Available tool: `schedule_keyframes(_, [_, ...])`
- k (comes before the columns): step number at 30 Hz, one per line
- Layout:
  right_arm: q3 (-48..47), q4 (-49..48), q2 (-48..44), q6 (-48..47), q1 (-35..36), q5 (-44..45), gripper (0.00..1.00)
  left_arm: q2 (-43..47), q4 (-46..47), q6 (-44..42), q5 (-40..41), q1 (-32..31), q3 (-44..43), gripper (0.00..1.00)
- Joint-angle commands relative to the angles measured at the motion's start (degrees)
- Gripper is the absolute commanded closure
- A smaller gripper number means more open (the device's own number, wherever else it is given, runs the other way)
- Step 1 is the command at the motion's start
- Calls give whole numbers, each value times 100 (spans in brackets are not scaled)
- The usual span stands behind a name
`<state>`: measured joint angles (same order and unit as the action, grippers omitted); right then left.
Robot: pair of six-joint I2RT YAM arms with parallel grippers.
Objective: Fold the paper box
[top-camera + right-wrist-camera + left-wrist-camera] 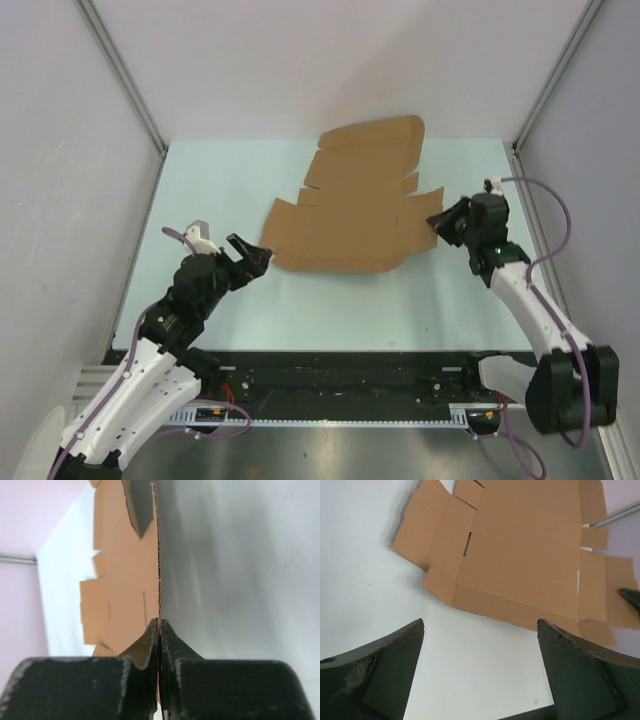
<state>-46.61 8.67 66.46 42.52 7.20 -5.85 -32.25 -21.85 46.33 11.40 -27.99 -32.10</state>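
Pressed together, the right tool (pixel 159 626) pinches the right edge of the paper box (pixel 355 215), a flat brown die-cut cardboard sheet held above the pale surface (pixel 330 300); the left tool (pixel 255 256) is spread wide, holding nothing.

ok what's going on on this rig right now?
Two arms are working on a paper box, and it's early. The box is a flat cardboard sheet held above the table. The right gripper is shut on the sheet's right edge. The left gripper is open just off the near-left corner, not touching it. No flap looks folded yet.
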Motion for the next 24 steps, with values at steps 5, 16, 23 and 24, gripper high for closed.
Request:
schedule_keyframes(5, [1856, -67, -1950, 3093, 1510, 2155, 100, -264, 743, 1211, -630, -172, 748, 0])
schedule_keyframes(16, [1559, 729, -898, 3526, 4666, 3781, 27, 517, 61, 1756, -95, -1182, 1144, 0])
schedule_keyframes(23, [1374, 1331, -1714, 2438, 4606, 4294, 12, 1607, -1329, 2284, 91, -1376, 1127, 0])
schedule_keyframes(24, [1339, 1313, -1767, 2280, 4545, 4241, 12, 1669, -1670, 2354, 99, -1454, 1031, 0])
